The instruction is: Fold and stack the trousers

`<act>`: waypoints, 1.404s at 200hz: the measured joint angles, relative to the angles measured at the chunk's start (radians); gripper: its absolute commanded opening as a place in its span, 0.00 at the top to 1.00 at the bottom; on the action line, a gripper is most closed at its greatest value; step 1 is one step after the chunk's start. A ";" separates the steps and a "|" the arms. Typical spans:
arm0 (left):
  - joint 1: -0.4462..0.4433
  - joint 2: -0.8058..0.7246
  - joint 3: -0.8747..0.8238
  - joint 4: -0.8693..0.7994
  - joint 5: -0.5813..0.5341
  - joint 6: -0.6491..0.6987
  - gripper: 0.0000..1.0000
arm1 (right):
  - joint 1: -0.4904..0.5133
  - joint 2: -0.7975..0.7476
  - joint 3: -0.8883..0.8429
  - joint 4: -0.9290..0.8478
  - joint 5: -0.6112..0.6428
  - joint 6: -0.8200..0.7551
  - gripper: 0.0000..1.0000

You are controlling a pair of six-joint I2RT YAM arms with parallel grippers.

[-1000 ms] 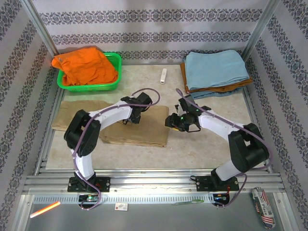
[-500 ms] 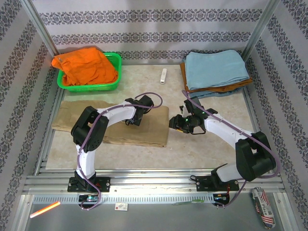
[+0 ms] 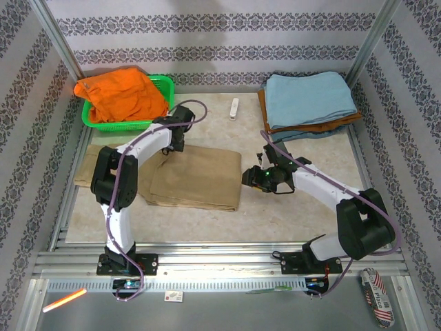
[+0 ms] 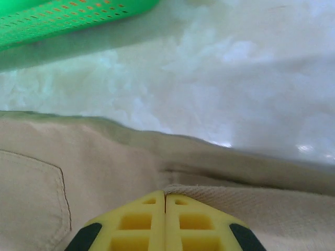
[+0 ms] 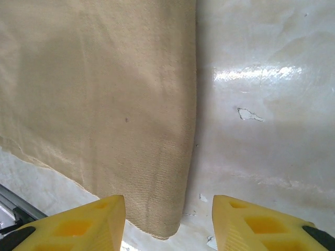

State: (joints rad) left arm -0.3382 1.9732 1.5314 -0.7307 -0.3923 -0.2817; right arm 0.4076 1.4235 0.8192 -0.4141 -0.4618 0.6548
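Observation:
The khaki trousers (image 3: 200, 183) lie flat, folded over, across the left and middle of the table. My left gripper (image 3: 171, 143) is at their far edge near the basket. In the left wrist view its jaws (image 4: 165, 196) are pressed together, with a raised ridge of the trousers (image 4: 78, 157) caught at the tips. My right gripper (image 3: 249, 178) hovers at the trousers' right end. In the right wrist view it (image 5: 167, 225) stands open, and the lower corner of the trousers (image 5: 104, 94) lies between the fingers, untouched.
A green basket (image 3: 162, 123) holding an orange garment (image 3: 120, 96) stands at the back left, close to my left gripper; its wall (image 4: 63, 21) is seen from the left wrist. Light-blue folded cloth (image 3: 310, 96) tops a stack at the back right. A small white object (image 3: 234, 108) lies between them.
My left gripper has moved from the middle of the trousers to their far edge, toward the basket. The right gripper drew slightly right a second ago and has held still since.

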 measured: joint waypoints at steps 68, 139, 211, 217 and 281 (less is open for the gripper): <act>0.210 -0.017 -0.025 -0.009 0.089 -0.052 0.11 | 0.000 0.000 -0.035 0.019 -0.012 -0.030 0.45; 0.122 -0.492 -0.561 0.113 0.267 -0.225 0.22 | -0.014 0.121 -0.049 0.181 -0.091 -0.049 0.38; 0.124 -0.557 -0.826 0.244 0.330 -0.314 0.28 | -0.006 0.311 -0.035 0.415 -0.220 0.070 0.53; 0.124 -0.557 -0.838 0.267 0.334 -0.323 0.29 | 0.003 0.314 -0.039 0.441 -0.227 0.080 0.54; 0.124 -0.576 -0.922 0.446 0.330 -0.365 0.30 | 0.009 0.293 -0.058 0.486 -0.239 0.148 0.94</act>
State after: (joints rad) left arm -0.2146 1.3972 0.6098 -0.2844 -0.0628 -0.6472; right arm 0.4164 1.7164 0.7612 0.0723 -0.7006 0.8024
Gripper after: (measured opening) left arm 0.706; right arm 0.161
